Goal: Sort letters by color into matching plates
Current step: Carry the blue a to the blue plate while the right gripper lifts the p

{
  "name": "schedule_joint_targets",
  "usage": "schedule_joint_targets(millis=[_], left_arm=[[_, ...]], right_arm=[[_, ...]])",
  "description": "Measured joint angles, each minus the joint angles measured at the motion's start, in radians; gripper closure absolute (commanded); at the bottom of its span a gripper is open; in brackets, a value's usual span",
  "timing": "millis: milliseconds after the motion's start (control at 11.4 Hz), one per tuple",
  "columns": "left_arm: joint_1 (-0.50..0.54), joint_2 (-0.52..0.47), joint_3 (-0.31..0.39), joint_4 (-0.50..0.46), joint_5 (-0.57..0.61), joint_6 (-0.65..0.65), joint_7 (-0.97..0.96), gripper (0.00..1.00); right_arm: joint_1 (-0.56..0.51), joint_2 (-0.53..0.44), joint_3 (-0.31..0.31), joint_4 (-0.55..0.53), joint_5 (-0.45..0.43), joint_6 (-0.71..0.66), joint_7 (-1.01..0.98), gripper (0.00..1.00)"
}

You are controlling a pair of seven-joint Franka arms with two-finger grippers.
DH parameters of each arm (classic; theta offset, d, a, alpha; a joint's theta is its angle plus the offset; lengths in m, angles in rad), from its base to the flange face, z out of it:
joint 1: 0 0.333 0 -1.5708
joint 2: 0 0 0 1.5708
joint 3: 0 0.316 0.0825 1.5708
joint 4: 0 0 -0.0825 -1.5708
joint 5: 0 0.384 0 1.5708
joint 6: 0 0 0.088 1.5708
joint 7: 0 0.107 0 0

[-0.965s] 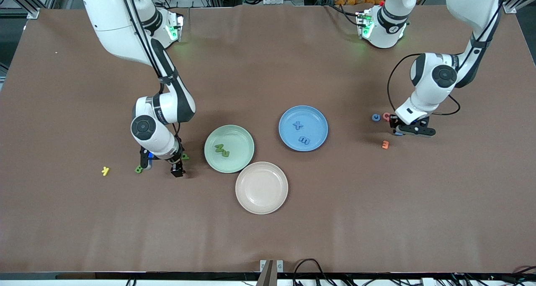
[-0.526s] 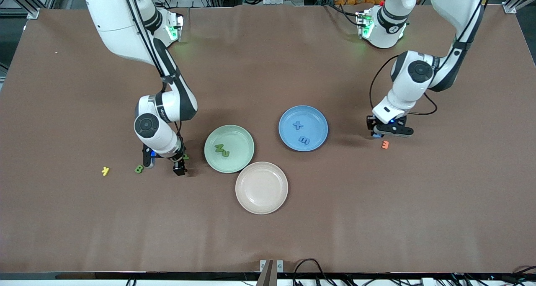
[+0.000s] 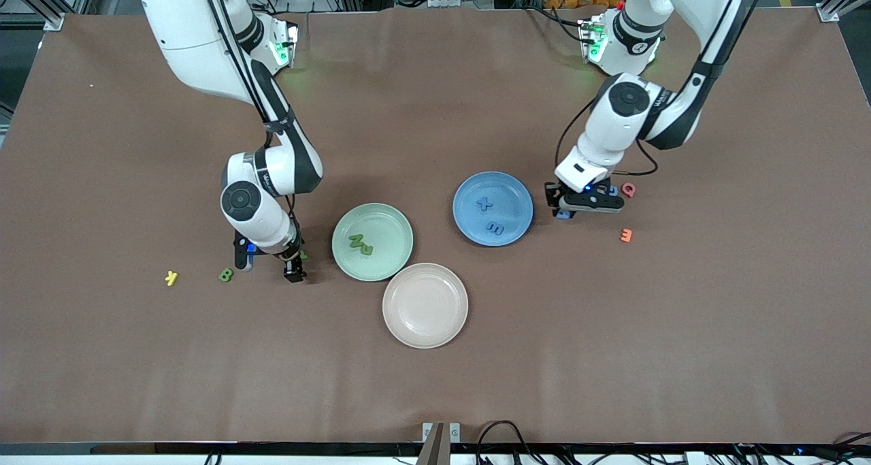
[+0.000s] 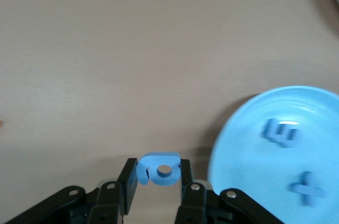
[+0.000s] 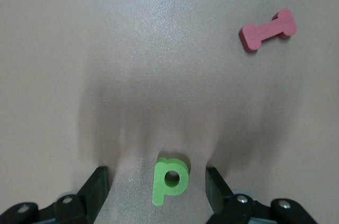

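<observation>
Plates lie near the middle of the table: we see the blue plate (image 3: pixel 493 208) holding two blue letters (image 3: pixel 490 216), the mint green plate (image 3: pixel 372 241) holding two green letters (image 3: pixel 360 244), and a beige-pink plate (image 3: pixel 425 305) nearer the front camera than both. The left gripper (image 3: pixel 584 203) hangs over bare table just beside the blue plate, toward the left arm's end, and its fingers (image 4: pixel 128 177) are clamped on a light blue letter (image 4: pixel 159 169); in the left wrist view we see this letter pinched between the two pads, with the plate's rim close by. The right gripper (image 3: pixel 271 264) sits low over the table beside the green plate, toward the right arm's end, with its fingers (image 5: pixel 98 181) spread apart and grasping nothing; in the right wrist view we see a green letter p (image 5: pixel 169 179) lying on the table between them, touching neither, and a pink letter (image 5: pixel 266 29) well apart from it. Loose on the table we also note a green letter B (image 3: pixel 225 274), a yellow letter (image 3: pixel 171 278), an orange letter (image 3: pixel 626 235), a red letter (image 3: pixel 628 190) and a blue letter (image 3: pixel 613 190).
</observation>
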Motion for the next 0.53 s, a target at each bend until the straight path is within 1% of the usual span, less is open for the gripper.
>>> schedule_joint_targets(millis=[88,175,263,439,526], left_arm=[[-0.021,0.0,-0.008,0.007,0.0,-0.001,-0.044,1.0],[-0.037,0.0,-0.021,0.011,0.0,-0.002,-0.079,1.0],[-0.051,0.0,-0.036,0.011,0.0,-0.004,-0.105,1.0],[-0.089,0.007,-0.057,0.013,0.0,-0.009,-0.185,1.0],[-0.11,0.016,-0.063,0.018,0.0,-0.009,-0.212,1.0]], right_arm=[[0.0,-0.003,0.0,-0.002,0.0,0.0,-0.001,0.47],[0.001,-0.006,0.0,-0.003,0.0,0.001,-0.002,0.52],[0.001,-0.011,0.0,-0.003,0.0,0.003,-0.002,0.56],[0.001,-0.015,0.0,-0.006,0.0,0.003,-0.003,0.58],[0.002,-0.017,0.0,-0.008,0.0,0.003,-0.004,0.61]])
